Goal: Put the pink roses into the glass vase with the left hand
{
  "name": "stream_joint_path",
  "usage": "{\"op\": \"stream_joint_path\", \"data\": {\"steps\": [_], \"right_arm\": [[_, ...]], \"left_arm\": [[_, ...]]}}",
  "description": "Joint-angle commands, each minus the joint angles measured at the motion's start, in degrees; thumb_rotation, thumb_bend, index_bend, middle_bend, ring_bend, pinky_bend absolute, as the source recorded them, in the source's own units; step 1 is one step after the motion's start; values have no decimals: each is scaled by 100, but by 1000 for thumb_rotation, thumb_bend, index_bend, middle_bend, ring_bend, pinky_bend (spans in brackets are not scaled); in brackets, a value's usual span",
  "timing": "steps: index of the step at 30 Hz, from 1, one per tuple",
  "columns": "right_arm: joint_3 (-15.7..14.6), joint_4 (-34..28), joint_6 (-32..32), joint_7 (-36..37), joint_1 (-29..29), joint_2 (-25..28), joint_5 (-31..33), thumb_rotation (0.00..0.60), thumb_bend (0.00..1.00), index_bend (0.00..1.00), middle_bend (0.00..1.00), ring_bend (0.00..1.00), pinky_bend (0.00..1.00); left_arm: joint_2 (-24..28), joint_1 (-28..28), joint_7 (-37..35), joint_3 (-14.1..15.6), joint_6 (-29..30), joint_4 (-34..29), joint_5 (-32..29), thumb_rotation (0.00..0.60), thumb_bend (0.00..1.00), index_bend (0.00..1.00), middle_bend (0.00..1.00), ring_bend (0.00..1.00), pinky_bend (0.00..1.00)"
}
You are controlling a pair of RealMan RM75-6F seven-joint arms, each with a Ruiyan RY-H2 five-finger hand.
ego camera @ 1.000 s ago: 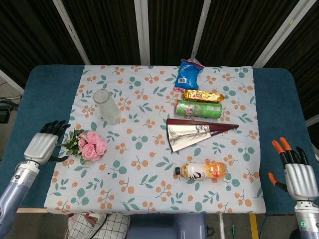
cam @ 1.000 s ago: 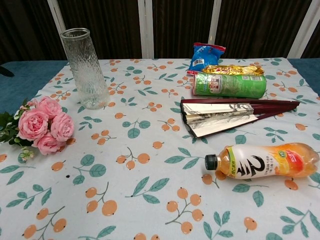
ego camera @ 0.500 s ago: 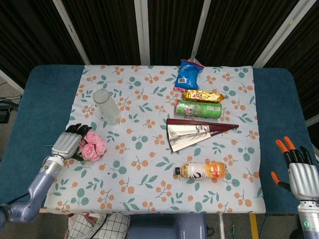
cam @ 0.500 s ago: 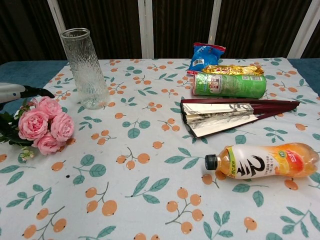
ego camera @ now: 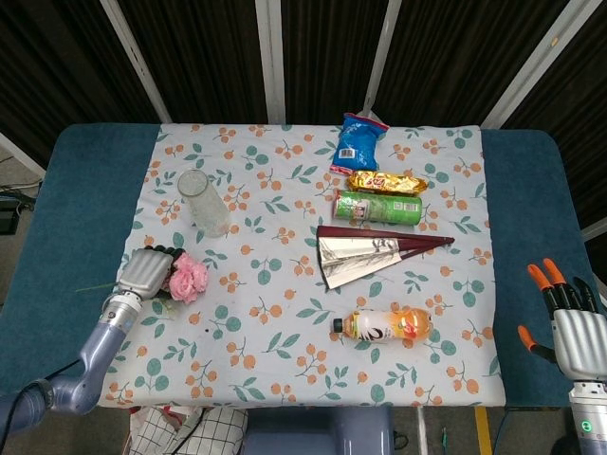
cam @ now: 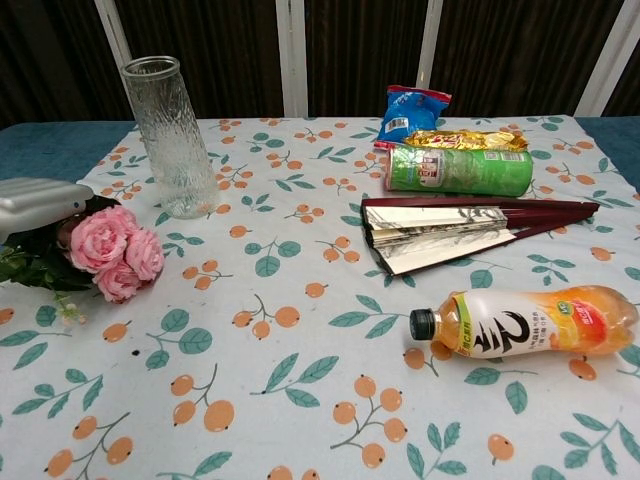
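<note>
The pink roses (ego camera: pixel 189 279) lie at the left side of the floral tablecloth, their blooms pointing right (cam: pixel 118 252). My left hand (ego camera: pixel 145 273) lies over their green leaves and stems with its fingers curled down around them, and the silver back of the left hand (cam: pixel 36 204) hides the grip. The glass vase (ego camera: pixel 203 202) stands upright and empty just behind the roses, a short way from the hand (cam: pixel 170 135). Beyond the table's front right corner my right hand (ego camera: pixel 569 327) hangs with its fingers apart, holding nothing.
A folded fan (ego camera: pixel 375 254) lies mid-table. Behind it are a green can (ego camera: pixel 378 208) on its side, a gold snack packet (ego camera: pixel 385 182) and a blue bag (ego camera: pixel 358 142). An orange drink bottle (ego camera: pixel 384 325) lies near the front.
My left hand has come in from the table's left edge onto the roses' stems and closed there. The blooms have shifted right and turned. My right hand barely moved.
</note>
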Motion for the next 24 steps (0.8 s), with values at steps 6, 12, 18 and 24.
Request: {"op": "stream_joint_path", "data": {"steps": [6, 12, 18, 24], "right_arm": [[10, -3, 59, 104, -16, 26, -42, 600, 308, 140, 67, 191, 91], [8, -3, 42, 125, -15, 29, -31, 600, 307, 140, 67, 191, 91], [11, -6, 7, 53, -5, -7, 12, 600, 308, 140, 66, 191, 91], [12, -4, -51, -64, 16, -58, 68, 600, 307, 140, 67, 191, 91]], "left_arm": [[10, -17, -68, -75, 372, -130, 187, 600, 416, 445, 486, 409, 429], [456, 80, -507, -147, 640, -684, 501, 600, 431, 486, 540, 457, 471], [1256, 160, -1556, -214, 741, -1836, 1155, 600, 430, 482, 534, 457, 472], [1898, 206, -2956, -468, 1267, -2900, 2185, 600, 429, 484, 536, 457, 478]]}}
